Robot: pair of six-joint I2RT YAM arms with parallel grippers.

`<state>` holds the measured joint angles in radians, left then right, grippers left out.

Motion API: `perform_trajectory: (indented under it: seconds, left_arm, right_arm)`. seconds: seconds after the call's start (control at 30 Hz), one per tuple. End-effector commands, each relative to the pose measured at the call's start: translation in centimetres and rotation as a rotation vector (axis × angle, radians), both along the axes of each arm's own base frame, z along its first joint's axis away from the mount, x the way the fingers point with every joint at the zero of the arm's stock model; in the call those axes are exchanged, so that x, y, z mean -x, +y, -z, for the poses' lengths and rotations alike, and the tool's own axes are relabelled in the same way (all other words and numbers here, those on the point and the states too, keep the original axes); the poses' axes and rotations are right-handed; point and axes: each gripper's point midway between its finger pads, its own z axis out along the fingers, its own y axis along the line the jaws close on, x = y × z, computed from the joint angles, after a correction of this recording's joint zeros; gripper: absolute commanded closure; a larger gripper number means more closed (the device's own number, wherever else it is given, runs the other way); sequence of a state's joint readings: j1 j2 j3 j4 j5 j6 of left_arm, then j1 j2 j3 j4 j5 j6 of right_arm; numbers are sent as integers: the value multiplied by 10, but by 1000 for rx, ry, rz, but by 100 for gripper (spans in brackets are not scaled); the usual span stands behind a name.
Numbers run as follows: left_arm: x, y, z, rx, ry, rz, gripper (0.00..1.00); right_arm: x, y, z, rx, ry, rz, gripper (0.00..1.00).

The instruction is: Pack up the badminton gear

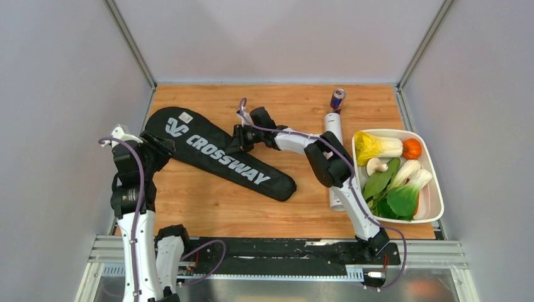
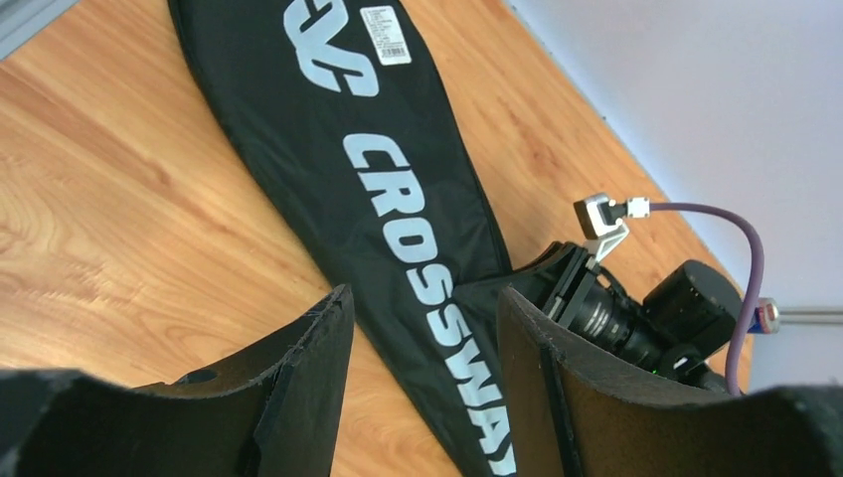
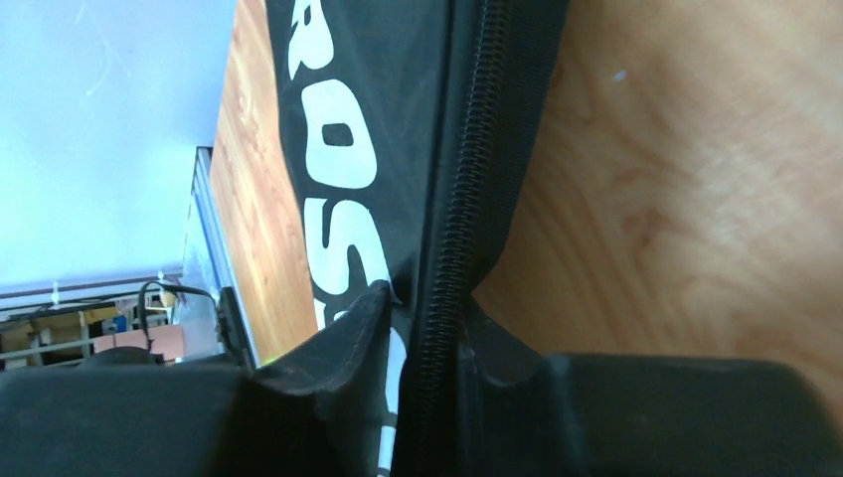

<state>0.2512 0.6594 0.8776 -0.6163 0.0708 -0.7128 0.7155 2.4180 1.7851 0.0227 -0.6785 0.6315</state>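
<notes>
- left gripper (image 2: 422, 303): jaws spread wide, hanging over the black CROSSWAY racket bag (image 2: 398, 199) lying on the table (image 2: 129, 199)
- right gripper (image 3: 427, 308): jaws pinching that bag's zipper edge (image 3: 452, 199)

"What stood on the wooden table (image 1: 208, 201) apart from the gear?"

"A small red-and-blue drink can (image 1: 337, 99) stood upright near the far edge, right of the middle. A white tray (image 1: 431, 201) lay along the right edge, close to the can."

"What was in the tray?"

"Vegetables. A pale yellow-green cabbage (image 1: 376, 146) lay at the far end, with a small round orange piece (image 1: 412, 148) just beside it on the right. A white mushroom (image 1: 376, 166) sat nearer than the cabbage. Leafy greens with white stalks (image 1: 403, 192) filled the near half."

"And around the table?"

"Plain grey walls (image 1: 283, 38) closed it in on three sides, and a metal rail (image 1: 428, 255) ran along the near edge."
</notes>
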Motion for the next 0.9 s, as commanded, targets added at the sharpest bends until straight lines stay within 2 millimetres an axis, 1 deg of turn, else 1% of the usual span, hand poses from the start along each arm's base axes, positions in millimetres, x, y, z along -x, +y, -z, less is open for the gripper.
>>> perform_trajectory:
  seconds: [0.0, 0.03, 0.07, 0.1, 0.13, 0.17, 0.2, 0.23, 0.3, 0.33, 0.37, 0.4, 0.43, 0.47, 0.5, 0.53, 0.57, 0.6, 0.67, 0.7, 0.77, 0.87]
  left_arm:
    - [-2, 1, 0, -56, -28, 29, 39]
    - [-1, 1, 5, -57, -20, 32, 39]
    - [-1, 1, 7, -62, -15, 32, 38]
    - [0, 1, 10, -63, -8, 32, 38]
    - [1, 2, 12, -74, -4, 36, 38]
    - [2, 2, 13, -80, -2, 40, 38]
    - [2, 1, 13, -96, -3, 53, 38]
    - [3, -2, 11, -100, -7, 71, 37]
    - [4, -8, 7, -136, -19, 134, 36]
    - [4, -12, 4, -144, -33, 157, 35]
    - [5, -20, 0, -150, -50, 211, 33]
    - [5, -25, -3, -153, -68, 244, 32]
    - [7, -38, -7, -149, -94, 323, 31]
    - [7, -45, -10, -147, -119, 363, 29]
    - [10, -58, -14, -126, -146, 433, 27]
    - [11, -63, -17, -118, -167, 459, 27]
    - [14, -73, -20, -90, -184, 510, 27]
    - [16, -78, -23, -84, -203, 532, 26]
    - [21, -88, -31, -67, -237, 583, 26]
    - [25, -94, -35, -51, -251, 616, 26]
    - [35, -107, -46, -36, -305, 676, 26]
    - [53, -120, -59, -47, -398, 724, 26]
  right_arm:
    - [-26, 8, -31, -105, -56, 12, 59]
    - [-30, 5, -30, -103, -70, 11, 47]
    - [-32, 3, -32, -101, -94, 6, 32]
    - [-35, 0, -36, -94, -127, 4, 17]
    - [-40, -4, -40, -77, -154, 15, 5]
    - [-45, -10, -46, -62, -189, 30, 1]
    - [-50, -16, -55, -49, -225, 48, 0]
    - [-55, -25, -73, -45, -267, 72, 0]
    - [-61, -44, -96, -7, -325, 133, 0]
    - [-61, -54, -109, 19, -366, 162, 0]
    - [-61, -64, -120, 53, -424, 185, 0]
    - [-57, -76, -132, 82, -469, 214, 0]
    - [-53, -88, -144, 108, -513, 244, 0]
    - [-47, -101, -153, 135, -551, 270, 0]
    - [-37, -117, -155, 170, -564, 302, 0]
    - [-31, -129, -171, 176, -588, 340, 0]
    - [-19, -144, -168, 206, -576, 353, 0]
    - [-7, -156, -174, 222, -577, 358, 0]
    - [20, -178, -179, 272, -564, 348, 0]
    - [32, -187, -178, 297, -552, 355, 0]
    - [60, -203, -182, 300, -549, 372, 0]
    - [100, -217, -188, 247, -563, 392, 0]
